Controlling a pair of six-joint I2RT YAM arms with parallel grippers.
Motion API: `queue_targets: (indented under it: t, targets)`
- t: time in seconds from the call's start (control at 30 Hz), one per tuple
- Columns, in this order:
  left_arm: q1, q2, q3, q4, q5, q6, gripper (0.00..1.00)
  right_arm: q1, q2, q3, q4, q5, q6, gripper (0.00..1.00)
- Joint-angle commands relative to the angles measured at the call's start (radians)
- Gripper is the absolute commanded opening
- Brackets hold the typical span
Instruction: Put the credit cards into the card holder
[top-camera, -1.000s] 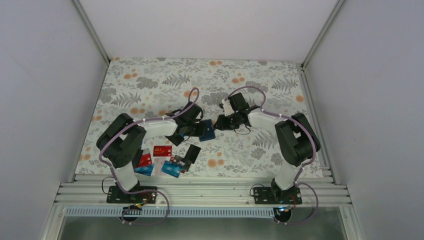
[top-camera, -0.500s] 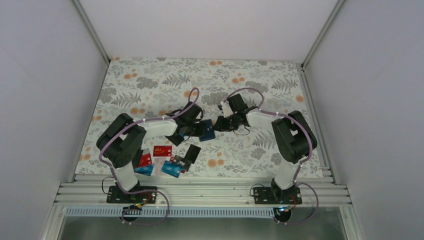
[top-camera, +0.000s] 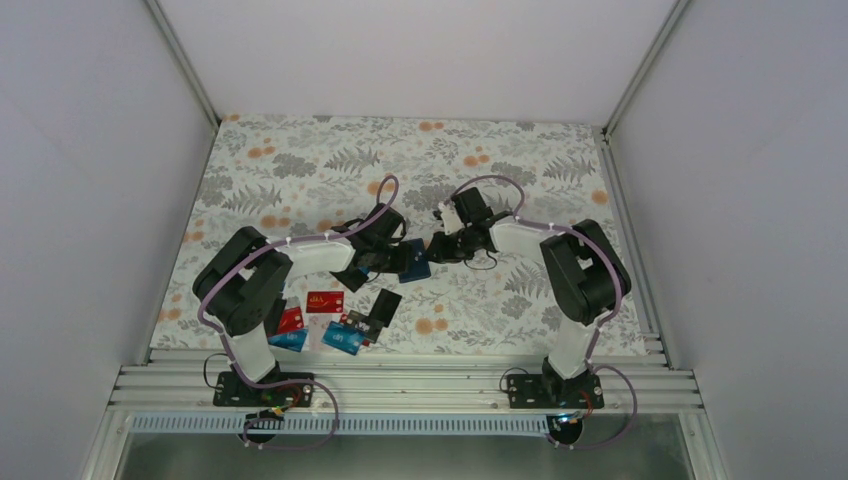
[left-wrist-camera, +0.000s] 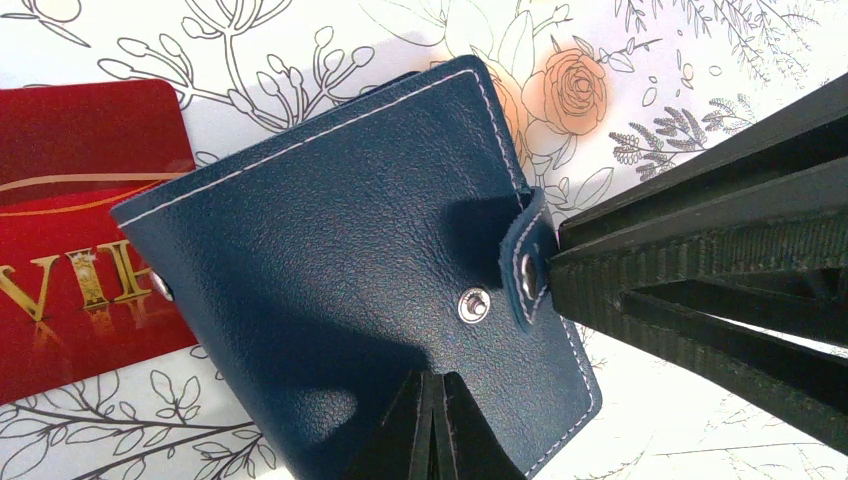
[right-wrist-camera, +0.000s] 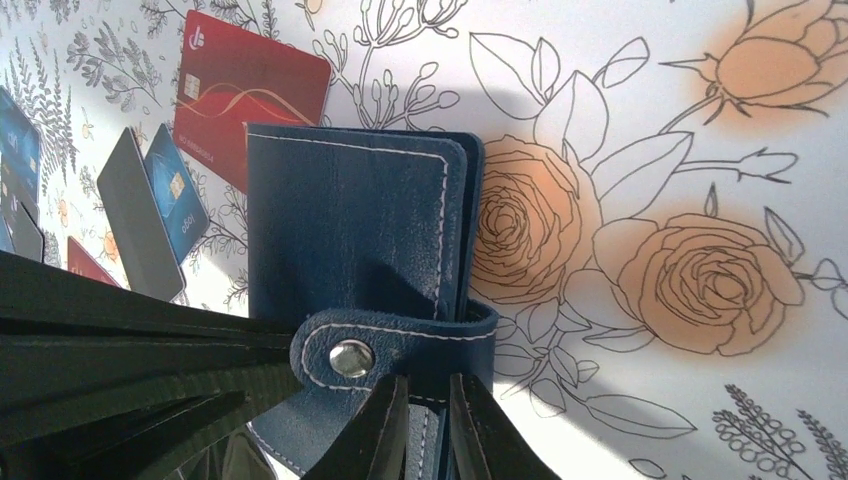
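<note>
Card holder — on the table

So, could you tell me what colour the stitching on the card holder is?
White, on the navy card holder; clearest in the left wrist view.

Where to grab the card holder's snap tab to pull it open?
Pinch the snap tab at its free rounded end, approaching from that edge of the card holder; the tab stands lifted off its stud, so both faces are exposed.

Part of card holder behind left gripper
</note>
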Motion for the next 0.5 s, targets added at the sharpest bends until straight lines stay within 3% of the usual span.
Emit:
queue_targets:
  t: [0.0,0.47]
  targets:
    - [-0.007,0.036,-0.006,-0.023,0.003,0.012,0.02,0.019,0.026,0.036,0.015,-0.013,-0.007,0.14]
    - [-0.007,0.037,-0.009,-0.019,0.006,0.012,0.02,0.028,-0.001,0.066,-0.017,0.028,-0.01,0.13]
